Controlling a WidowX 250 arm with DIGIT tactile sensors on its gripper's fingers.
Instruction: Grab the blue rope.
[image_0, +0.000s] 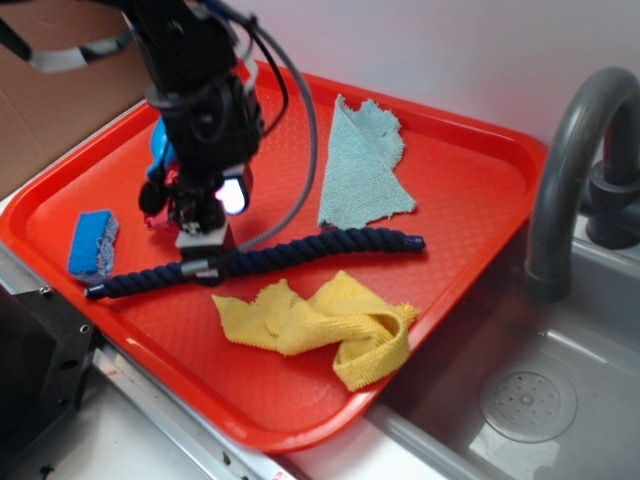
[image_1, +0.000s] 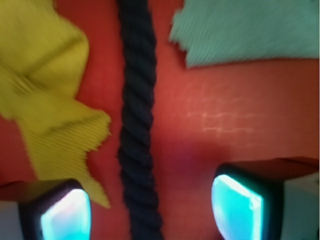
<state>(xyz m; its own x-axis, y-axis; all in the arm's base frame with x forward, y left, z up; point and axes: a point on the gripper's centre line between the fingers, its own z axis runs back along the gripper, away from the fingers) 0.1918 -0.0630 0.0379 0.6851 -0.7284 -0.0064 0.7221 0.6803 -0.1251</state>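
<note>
The blue rope (image_0: 300, 250) is a dark navy twisted cord lying across the red tray (image_0: 470, 170), from near the front left edge to near the right edge. In the wrist view the blue rope (image_1: 136, 120) runs straight up the frame between my two glowing fingertips (image_1: 235, 205). My gripper (image_0: 205, 245) stands low over the rope's left part, open, with a finger on each side of the cord and a gap left to each. The gripper (image_1: 150, 210) holds nothing.
A yellow cloth (image_0: 320, 325) lies in front of the rope and a teal cloth (image_0: 362, 165) behind it. A small blue sponge block (image_0: 92, 243) sits at the tray's left. A grey faucet (image_0: 575, 170) and sink (image_0: 520, 400) stand to the right.
</note>
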